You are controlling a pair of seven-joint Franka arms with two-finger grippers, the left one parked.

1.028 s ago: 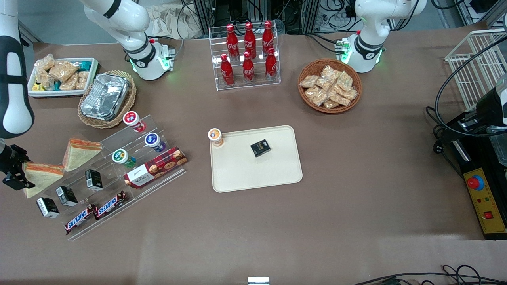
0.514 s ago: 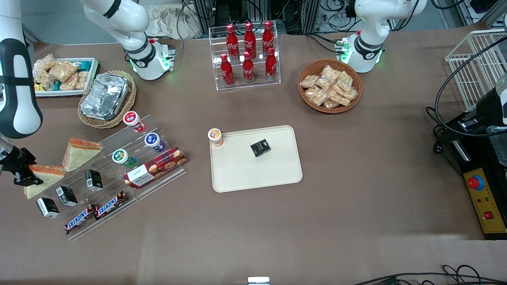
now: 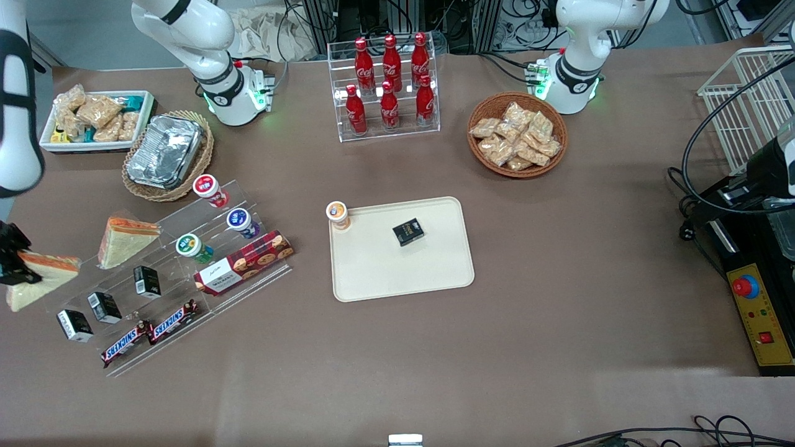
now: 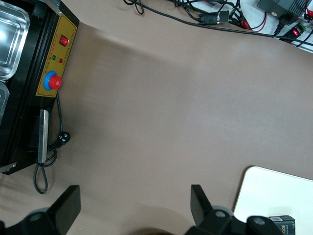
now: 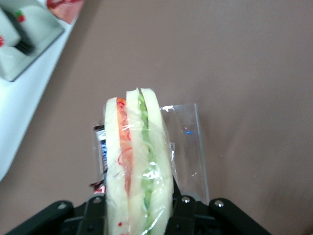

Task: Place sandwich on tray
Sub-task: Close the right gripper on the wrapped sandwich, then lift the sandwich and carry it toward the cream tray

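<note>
My right gripper hangs at the working arm's end of the table, shut on the sandwich. It is a wrapped wedge of pale bread with an orange-red top edge. In the right wrist view the sandwich stands between the two fingers, showing red and green filling, with the table well below it. The gripper clamps it from both sides. The cream tray lies mid-table, far from the gripper; a black box rests on it. A twin sandwich leans on the clear rack.
The clear stepped rack beside the gripper holds cups, small black cartons, a biscuit box and Snickers bars. An orange-lidded cup stands at the tray's corner. Foil container, white snack bin, cola rack and snack basket lie farther away.
The gripper has carried the sandwich sideways, away from the rack toward the working arm's end of the table. The white forearm has risen in the front view. Nothing else moved.
</note>
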